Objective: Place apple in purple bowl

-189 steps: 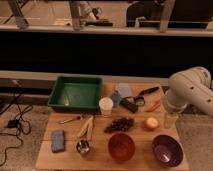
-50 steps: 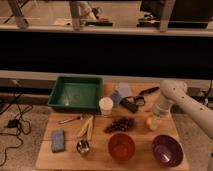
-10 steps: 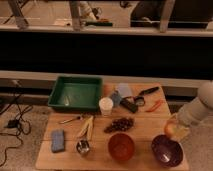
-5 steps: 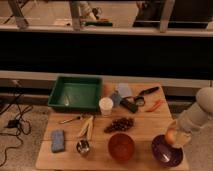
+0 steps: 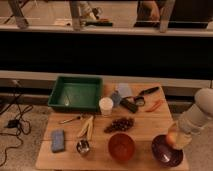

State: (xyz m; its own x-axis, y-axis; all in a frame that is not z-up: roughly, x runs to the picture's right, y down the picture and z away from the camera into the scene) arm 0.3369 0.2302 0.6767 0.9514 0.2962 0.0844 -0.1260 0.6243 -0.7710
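My gripper (image 5: 176, 141) is at the front right of the wooden table, at the end of the grey-white arm that comes in from the right edge. It is shut on the apple (image 5: 172, 136), a small pale yellow-orange fruit. It holds the apple low over the right part of the purple bowl (image 5: 161, 152), a dark glossy bowl at the table's front right corner. The arm hides the bowl's right rim.
An orange-brown bowl (image 5: 121, 146) sits left of the purple bowl, with dark grapes (image 5: 119, 124) behind it. A white cup (image 5: 106, 106), a green tray (image 5: 75, 79), a black tool (image 5: 134, 103), a blue sponge (image 5: 58, 140) and a small metal cup (image 5: 83, 146) lie further left and back.
The gripper has lifted the apple off the right part of the table and carried it forward and to the right, so that it is now low over the purple bowl.
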